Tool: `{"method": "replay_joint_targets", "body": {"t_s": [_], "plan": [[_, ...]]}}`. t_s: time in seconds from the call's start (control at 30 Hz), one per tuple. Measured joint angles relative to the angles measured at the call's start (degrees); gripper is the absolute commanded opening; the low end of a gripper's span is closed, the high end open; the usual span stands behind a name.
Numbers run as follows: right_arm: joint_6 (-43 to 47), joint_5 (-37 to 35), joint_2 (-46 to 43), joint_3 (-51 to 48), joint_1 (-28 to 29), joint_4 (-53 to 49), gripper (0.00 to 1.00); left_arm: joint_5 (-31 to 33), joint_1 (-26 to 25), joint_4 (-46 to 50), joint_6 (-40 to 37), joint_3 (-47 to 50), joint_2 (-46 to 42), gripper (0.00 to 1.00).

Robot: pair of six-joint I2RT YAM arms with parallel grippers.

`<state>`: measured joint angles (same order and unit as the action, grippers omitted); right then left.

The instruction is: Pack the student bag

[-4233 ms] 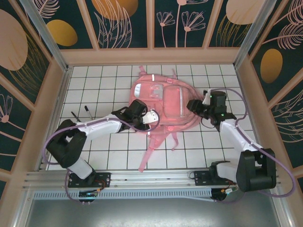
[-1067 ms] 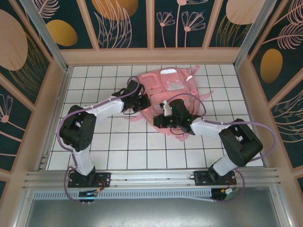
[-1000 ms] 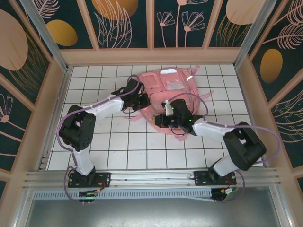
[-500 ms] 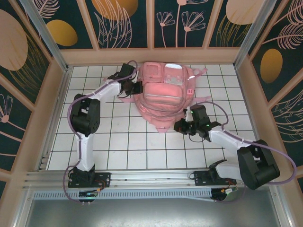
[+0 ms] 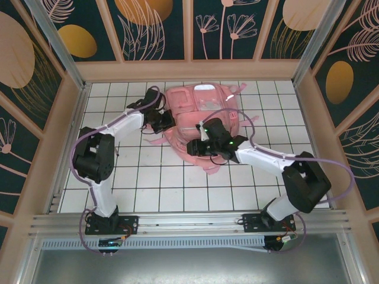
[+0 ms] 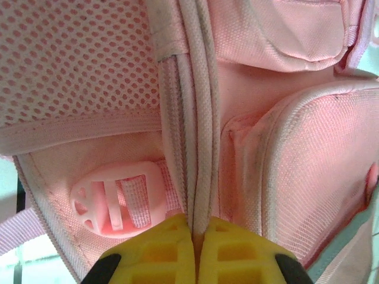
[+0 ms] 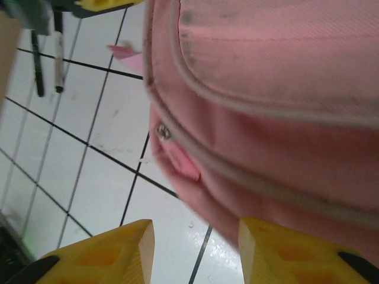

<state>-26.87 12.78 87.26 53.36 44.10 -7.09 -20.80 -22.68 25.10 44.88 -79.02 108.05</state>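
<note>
Left pincer [image 6: 194, 228]: clamped shut on the bag [image 6: 296, 165] seam, probably anchoring it.
Right pincer [image 7: 195, 245]: jaws apart, empty; the bag's zipped corner sits just ahead, likely the next grip.
Bag: on the worktop [image 7: 106, 195], between both pincers.
Pens [image 7: 57, 59]: farther off, unpacked.

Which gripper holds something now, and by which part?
The left gripper pinches the soft pink fabric backpack by a narrow ribbed strip; the open right gripper holds nothing.

No text or label can be read.

two pens [image 7: 57, 59] on white tiles [image 7: 106, 195]
</note>
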Motion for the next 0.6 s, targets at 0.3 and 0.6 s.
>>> {"method": "replay_joint_targets", "body": {"t_s": [0.3,0.6], "plan": [[-3.10,-18.75,4.59,6.64,11.96,-4.92,0.36,-1.57,-2.23,-1.64,7.76,1.90,-1.79,0.00],[-12.55,-37.77,14.62,19.45,14.51,-19.67,0.39,-2.56,-4.02,-3.52,9.66,1.88,-1.79,0.00]]}}
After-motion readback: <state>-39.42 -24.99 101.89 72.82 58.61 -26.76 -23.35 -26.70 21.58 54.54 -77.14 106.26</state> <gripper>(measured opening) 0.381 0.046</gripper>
